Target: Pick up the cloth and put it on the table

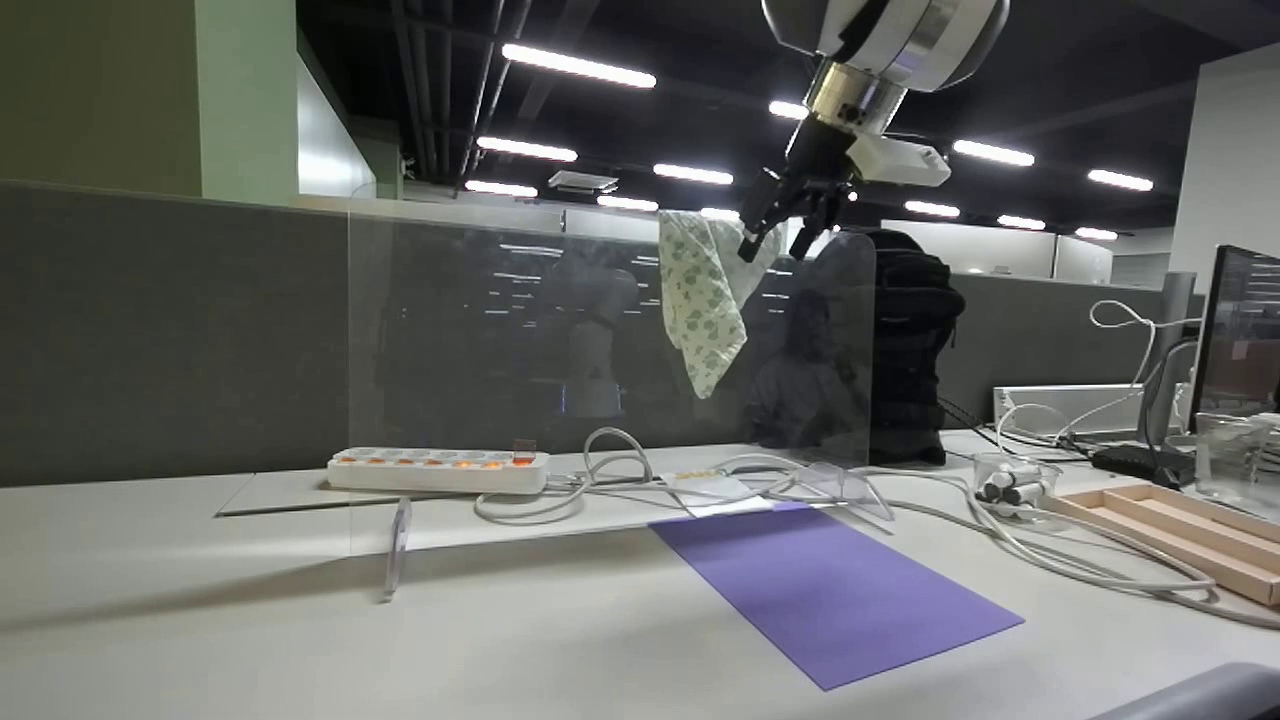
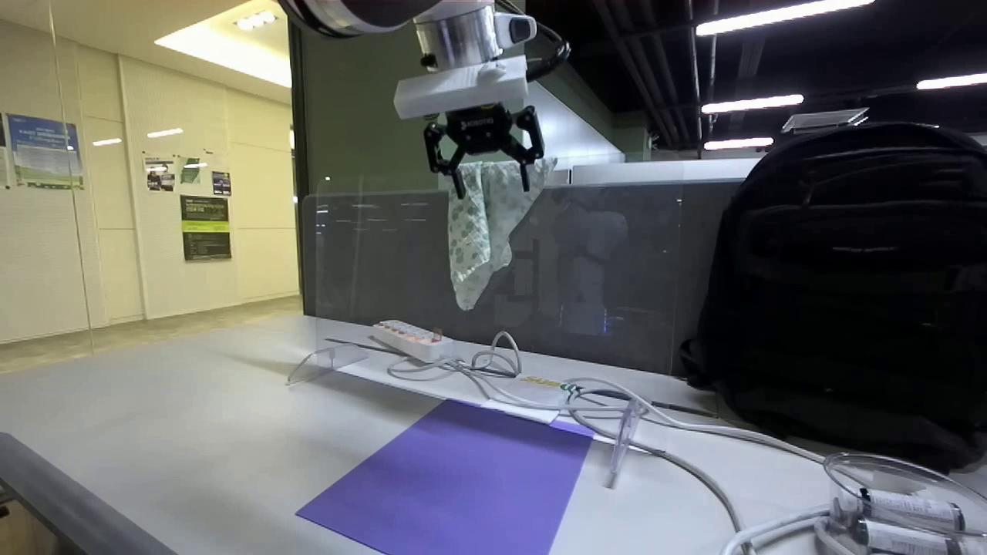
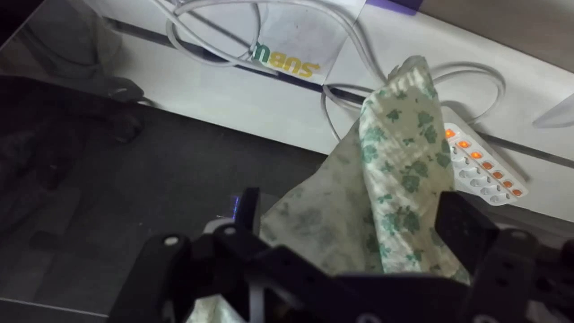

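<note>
The cloth [image 1: 705,310] is pale with green leaf prints and hangs in folds, its lower end pointed. It appears draped over the top edge of an upright clear panel, above the table [image 1: 250,640]. It also hangs in an exterior view [image 2: 469,247] and fills the middle of the wrist view [image 3: 403,170]. My gripper [image 1: 775,250] is open at the height of the cloth's top. In an exterior view the gripper [image 2: 492,185] has its fingers spread in front of the cloth. In the wrist view the fingers [image 3: 354,213] stand on both sides of the cloth; contact cannot be told.
The clear panel [image 1: 470,330] stands on the table on clear feet. A purple mat [image 1: 840,590] lies before it. A white power strip [image 1: 440,472] and loose cables [image 1: 610,470] lie behind. A black backpack [image 2: 856,293], a wooden tray [image 1: 1180,530] and a monitor [image 1: 1240,340] stand at one side.
</note>
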Available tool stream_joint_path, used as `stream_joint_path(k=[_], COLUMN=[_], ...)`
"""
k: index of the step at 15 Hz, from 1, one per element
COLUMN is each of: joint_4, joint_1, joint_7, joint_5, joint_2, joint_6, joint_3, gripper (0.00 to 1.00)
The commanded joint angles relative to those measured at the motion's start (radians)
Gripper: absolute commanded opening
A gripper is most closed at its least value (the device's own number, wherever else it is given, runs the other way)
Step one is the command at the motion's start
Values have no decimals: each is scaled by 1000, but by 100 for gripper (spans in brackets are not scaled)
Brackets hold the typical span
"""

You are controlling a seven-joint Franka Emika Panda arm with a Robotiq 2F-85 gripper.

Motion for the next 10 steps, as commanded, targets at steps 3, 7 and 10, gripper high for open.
stream_joint_path(k=[3,7,10], joint_4=[31,38,46], joint_1=[69,95,102], joint_7=[-90,-128,-145], joint_5=[139,221,272], joint_2=[70,88,95], joint_6=[103,129,155], joint_3=[3,9,8], gripper=[100,60,38])
